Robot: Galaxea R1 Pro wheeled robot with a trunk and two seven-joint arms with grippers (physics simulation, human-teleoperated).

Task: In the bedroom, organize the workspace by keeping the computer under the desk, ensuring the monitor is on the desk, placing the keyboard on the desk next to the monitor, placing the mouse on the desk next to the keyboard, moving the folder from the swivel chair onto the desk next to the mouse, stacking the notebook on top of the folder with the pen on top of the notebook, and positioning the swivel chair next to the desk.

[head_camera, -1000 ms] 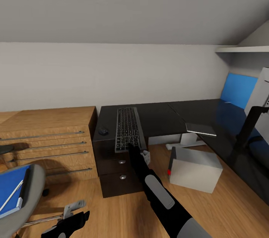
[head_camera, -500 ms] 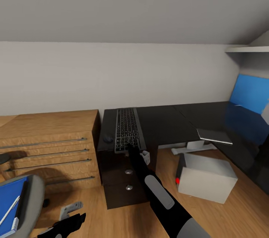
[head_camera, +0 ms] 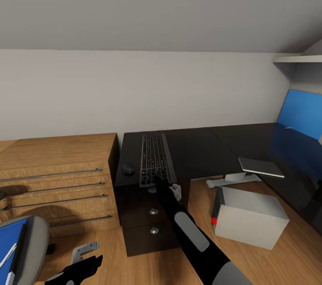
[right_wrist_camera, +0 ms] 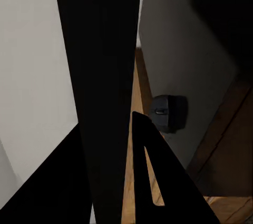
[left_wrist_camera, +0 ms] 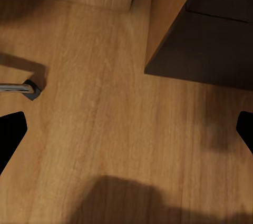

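My right gripper holds the keyboard (head_camera: 154, 163) lengthwise above the left end of the black desk (head_camera: 201, 148). Its near end is level with the desk's front edge. My right gripper (head_camera: 157, 183) is at that near end and looks shut on it. In the right wrist view the dark keyboard edge (right_wrist_camera: 103, 92) runs close to the camera. The mouse (head_camera: 128, 169) (right_wrist_camera: 168, 112) rests on the desk just left of the keyboard. The pale computer (head_camera: 250, 215) stands on the floor under the desk. The swivel chair (head_camera: 33, 240) carries the blue folder (head_camera: 8, 238) and the pen (head_camera: 6, 256). My left gripper (head_camera: 89, 265) (left_wrist_camera: 126, 134) hangs open over the floor.
A light oak cabinet (head_camera: 58, 173) adjoins the desk's left side. The drawer unit (head_camera: 152, 220) sits under the keyboard. A thin dark grey slab with a pale edge (head_camera: 261, 167) lies at the desk's inner corner. A blue wall panel (head_camera: 304, 119) is at the right. A chair castor (left_wrist_camera: 29, 88) sits near my left gripper.
The camera has shifted, so the chair has slid toward the picture's left edge. My right gripper still holds the keyboard. Its near end is still at the front edge.
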